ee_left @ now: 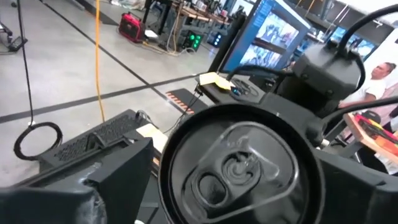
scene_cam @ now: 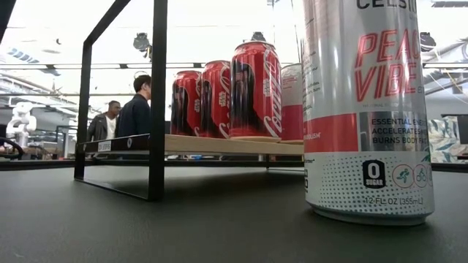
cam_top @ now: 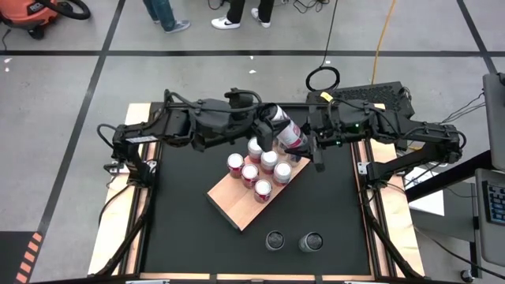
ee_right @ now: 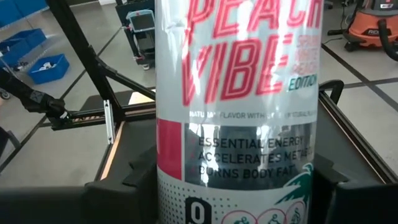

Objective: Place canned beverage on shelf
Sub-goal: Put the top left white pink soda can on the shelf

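A white and pink beverage can (cam_top: 288, 134) hangs tilted above the far end of the shelf (cam_top: 229, 201), its top toward the far left. My right gripper (cam_top: 305, 147) comes from the right and is shut on it. My left gripper (cam_top: 268, 121) comes from the left and is open. Its fingers (ee_left: 118, 177) stand on either side of the can's top end (ee_left: 239, 165); I cannot tell whether they touch it. The shelf, a light-brown board, bears several upright cans (cam_top: 256, 170), which show red in the low view (scene_cam: 252, 91). My right gripper pinches the can's lower part (ee_right: 171, 193) between its two fingers (ee_right: 118, 193), one on each side of the round wall. The fingers come from the table's right, nearly level, and lie across the can. The can is lifted clear of shelf and table, tilted.
Two more cans (cam_top: 275, 240) (cam_top: 311, 241) stand on the black tabletop near its front edge; one fills the right of the low view (scene_cam: 365, 109). A black metal frame (scene_cam: 156, 102) carries the board above the table. People (scene_cam: 135, 109) stand in the room beyond.
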Robot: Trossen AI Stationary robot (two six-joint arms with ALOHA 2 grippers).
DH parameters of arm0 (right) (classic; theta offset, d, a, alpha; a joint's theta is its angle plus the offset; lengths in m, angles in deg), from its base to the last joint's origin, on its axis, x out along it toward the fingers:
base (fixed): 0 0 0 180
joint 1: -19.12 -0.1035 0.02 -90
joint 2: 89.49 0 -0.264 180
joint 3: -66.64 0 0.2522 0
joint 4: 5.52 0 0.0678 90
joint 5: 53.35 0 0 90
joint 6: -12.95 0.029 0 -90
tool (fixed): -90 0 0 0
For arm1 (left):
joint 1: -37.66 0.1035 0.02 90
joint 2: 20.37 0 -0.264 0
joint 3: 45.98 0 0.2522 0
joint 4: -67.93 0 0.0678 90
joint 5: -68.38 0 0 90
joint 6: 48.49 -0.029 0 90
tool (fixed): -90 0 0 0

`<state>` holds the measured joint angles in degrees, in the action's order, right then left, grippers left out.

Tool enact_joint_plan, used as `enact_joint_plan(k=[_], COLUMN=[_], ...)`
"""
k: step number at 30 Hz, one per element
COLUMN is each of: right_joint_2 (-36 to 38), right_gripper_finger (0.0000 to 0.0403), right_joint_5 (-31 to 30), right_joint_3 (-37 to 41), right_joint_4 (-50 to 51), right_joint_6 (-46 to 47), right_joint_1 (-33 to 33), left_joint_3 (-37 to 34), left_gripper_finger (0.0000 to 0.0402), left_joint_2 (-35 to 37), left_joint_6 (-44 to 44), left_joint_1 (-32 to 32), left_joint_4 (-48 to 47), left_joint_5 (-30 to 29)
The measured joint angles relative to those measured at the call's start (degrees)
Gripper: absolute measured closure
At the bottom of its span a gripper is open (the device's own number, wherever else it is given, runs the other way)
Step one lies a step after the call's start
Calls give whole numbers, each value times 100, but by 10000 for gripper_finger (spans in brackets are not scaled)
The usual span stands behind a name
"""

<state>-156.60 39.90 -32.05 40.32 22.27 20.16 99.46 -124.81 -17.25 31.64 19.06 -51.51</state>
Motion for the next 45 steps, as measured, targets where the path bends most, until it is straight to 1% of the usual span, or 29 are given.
enact_joint_plan(k=[4,9,11,15,16,19,22,24,27,29,32,35,40,45], right_joint_2=[0,6,5,4,9,41,52,48,42,42,42,42,39,37], right_gripper_finger=[172,172,171,152,143,114,89,78,68,66,65,65,65,64], right_joint_5=[0,0,-7,32,123,702,1411,1922,2700,3047,3389,3508,3409,3254], right_joint_3=[0,0,0,-9,-11,-12,-20,-17,-13,-13,-13,-13,-9,-9], right_joint_4=[-9,14,23,115,167,407,571,775,745,686,550,361,-76,-473], right_joint_6=[-2,-56,-67,-14,59,429,882,1183,1524,1711,1954,2133,2221,2302], right_joint_1=[0,-2,-2,-2,0,2,2,2,0,0,0,0,0,0], left_joint_3=[0,0,0,0,-2,-11,-11,-11,-9,-9,-9,-9,-9,-9], left_gripper_finger=[81,150,162,162,162,150,140,141,146,148,148,148,148,148], left_joint_2=[-7,-5,-5,-5,4,4,63,95,116,116,113,122,120,120], left_joint_6=[143,59,22,-34,-23,-54,-63,-223,-557,-800,-953,-969,-1158,-1562], left_joint_1=[7,7,10,11,11,25,67,103,154,183,247,331,387,376], left_joint_4=[-30,-52,-66,-59,-83,-160,-155,-42,218,340,517,563,645,638], left_joint_5=[176,335,335,369,410,591,1081,1396,1986,2393,2913,3259,3677,4044])
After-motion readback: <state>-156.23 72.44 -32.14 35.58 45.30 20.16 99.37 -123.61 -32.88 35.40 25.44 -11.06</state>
